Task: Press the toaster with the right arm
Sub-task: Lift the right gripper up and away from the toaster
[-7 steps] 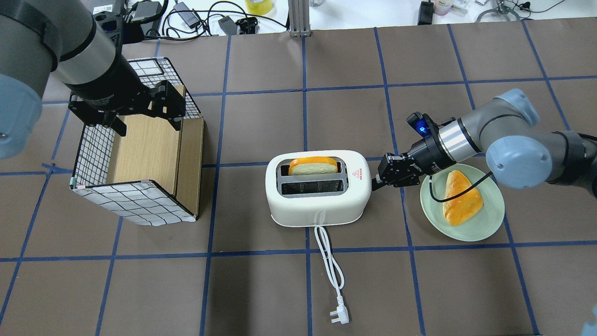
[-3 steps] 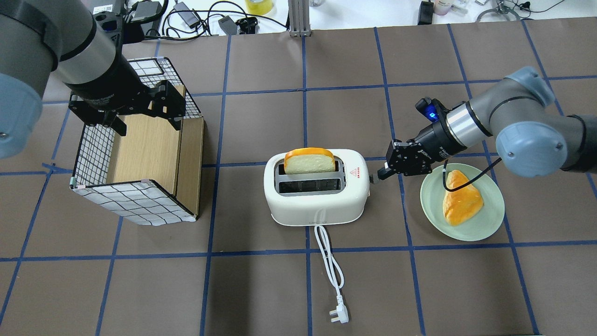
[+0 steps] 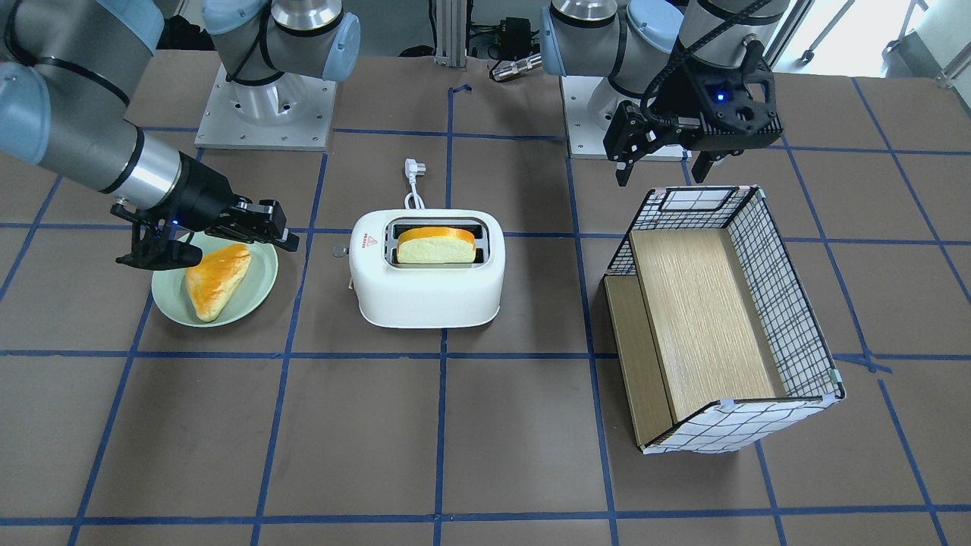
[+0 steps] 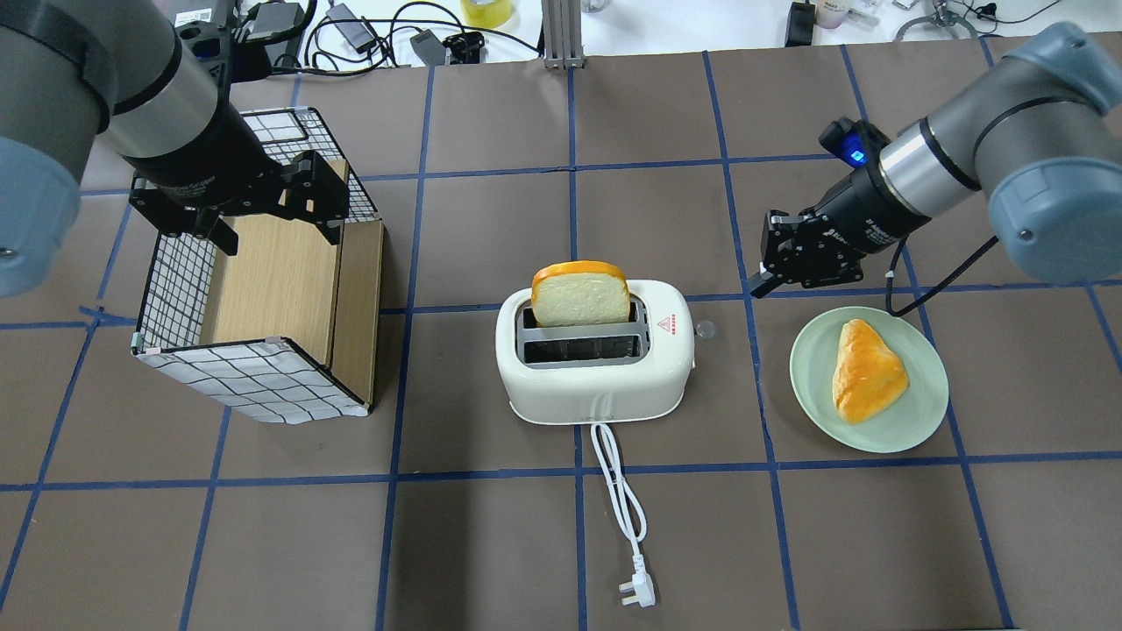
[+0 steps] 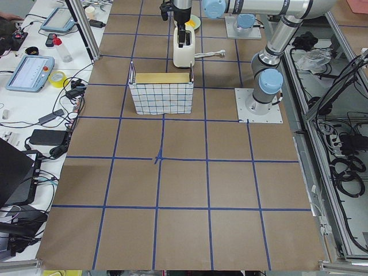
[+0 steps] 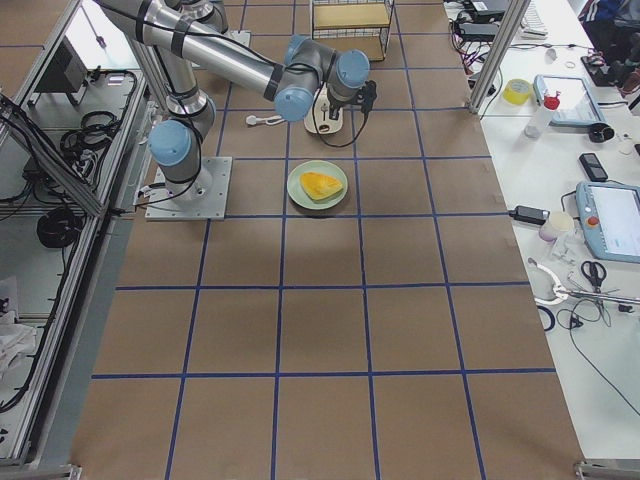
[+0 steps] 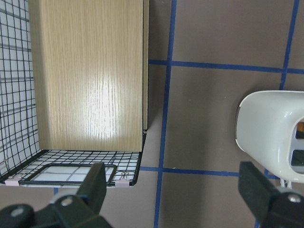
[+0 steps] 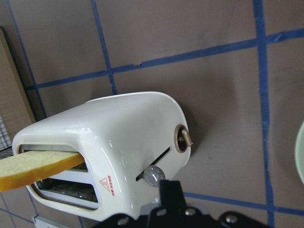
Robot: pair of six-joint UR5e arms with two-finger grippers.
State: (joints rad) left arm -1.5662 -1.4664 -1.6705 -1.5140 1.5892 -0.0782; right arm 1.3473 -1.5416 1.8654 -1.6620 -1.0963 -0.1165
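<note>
your r gripper: jaws pinched shut, nothing in them. toaster sits near, just ahead of the tips, not touching, lever end facing them, bread slice sticking up. l gripper: jaws spread wide above grid box.

Overhead camera: behind the robot, high, looking forward and down. Front camera: opposite side, facing the robot. Side cameras: table ends, distant. Wrist cameras: close, looking down. Toaster appears in all six views.
</note>
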